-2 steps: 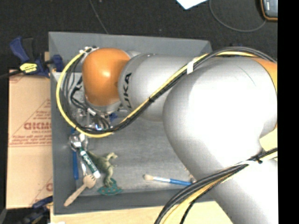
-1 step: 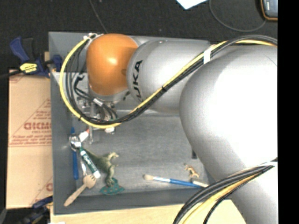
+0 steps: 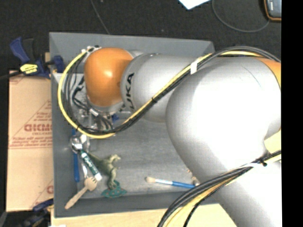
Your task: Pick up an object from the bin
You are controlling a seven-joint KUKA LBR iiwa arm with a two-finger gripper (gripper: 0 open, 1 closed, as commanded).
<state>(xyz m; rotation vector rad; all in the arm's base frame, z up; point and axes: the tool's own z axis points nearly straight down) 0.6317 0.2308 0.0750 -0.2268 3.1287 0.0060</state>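
My gripper [image 3: 96, 117] is low in the bin's left part, mostly hidden under the arm's wrist, with only its dark body showing. Just below it lies a shiny metal spoon head [image 3: 78, 144] on a blue handle [image 3: 75, 168]. A green and white marker [image 3: 90, 166] lies slanted beside that. A green toy dinosaur [image 3: 109, 166] stands to the right of the marker. A wooden fork [image 3: 81, 192] lies by the bin's front left corner.
A small brush with a blue handle [image 3: 171, 183] lies along the bin's front wall, its pale tip pointing left. The big silver arm covers the bin's right half and back. The grey floor between the dinosaur and the arm is bare.
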